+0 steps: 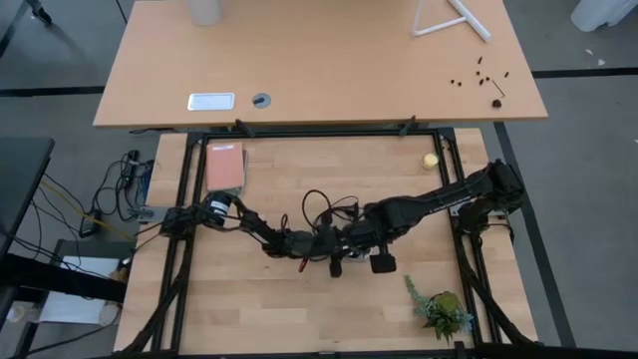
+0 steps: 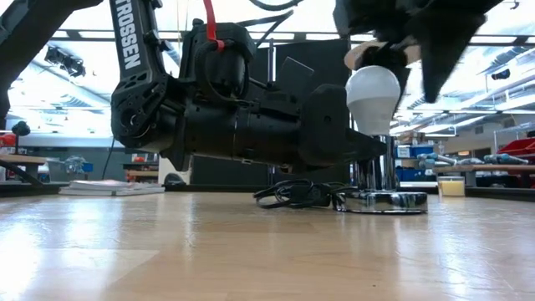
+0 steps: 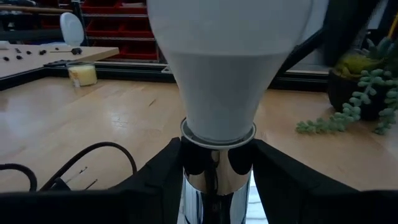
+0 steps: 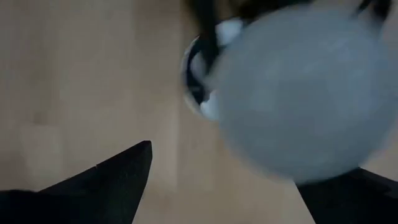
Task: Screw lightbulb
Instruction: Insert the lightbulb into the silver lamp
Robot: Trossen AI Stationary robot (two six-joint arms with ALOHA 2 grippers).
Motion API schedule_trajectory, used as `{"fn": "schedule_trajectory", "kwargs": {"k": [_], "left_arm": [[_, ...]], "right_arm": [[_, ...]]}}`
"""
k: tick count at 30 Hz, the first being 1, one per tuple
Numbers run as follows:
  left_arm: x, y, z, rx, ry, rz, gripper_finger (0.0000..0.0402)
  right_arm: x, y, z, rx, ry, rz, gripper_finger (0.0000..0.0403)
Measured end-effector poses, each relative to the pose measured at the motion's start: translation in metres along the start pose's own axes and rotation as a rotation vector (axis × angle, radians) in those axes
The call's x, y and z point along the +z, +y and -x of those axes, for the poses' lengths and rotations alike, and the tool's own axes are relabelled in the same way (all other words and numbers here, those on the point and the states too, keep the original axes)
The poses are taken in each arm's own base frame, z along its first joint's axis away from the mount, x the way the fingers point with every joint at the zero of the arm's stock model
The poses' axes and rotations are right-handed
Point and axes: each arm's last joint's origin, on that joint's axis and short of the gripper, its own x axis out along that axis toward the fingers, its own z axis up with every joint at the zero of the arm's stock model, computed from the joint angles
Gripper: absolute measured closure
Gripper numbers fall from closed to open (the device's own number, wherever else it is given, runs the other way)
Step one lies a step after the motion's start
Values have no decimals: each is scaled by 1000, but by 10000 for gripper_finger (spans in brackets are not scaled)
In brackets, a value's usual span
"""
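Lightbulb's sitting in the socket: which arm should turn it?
Right. Its gripper is above the lightbulb, fingers open and not yet around it. The left gripper straddles the chrome socket stem below, bracing it.

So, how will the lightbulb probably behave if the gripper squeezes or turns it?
The lightbulb looks smooth and rounded, so fingers may slip on it while turning. Its thin-looking white shell is probably fragile, so a light squeeze seems wiser. It sits upright on the chrome socket stem, which the left gripper flanks, so it should not tip easily.
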Motion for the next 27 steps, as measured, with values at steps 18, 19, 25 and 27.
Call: {"fn": "schedule_trajectory", "kwargs": {"k": [18,19,25,27], "left_arm": [[0,1,0,10,1,3,231],[0,1,0,8,1,3,231],[0,1,0,-3,2,2,231],[0,1,0,-4,2,2,231]], "right_arm": [[3,-9,0,-143,-38,84,25],[5,-13,0,-145,-49,89,25],[8,-29,1,-153,-50,97,25],[9,-30,1,-153,-52,109,25]]}}
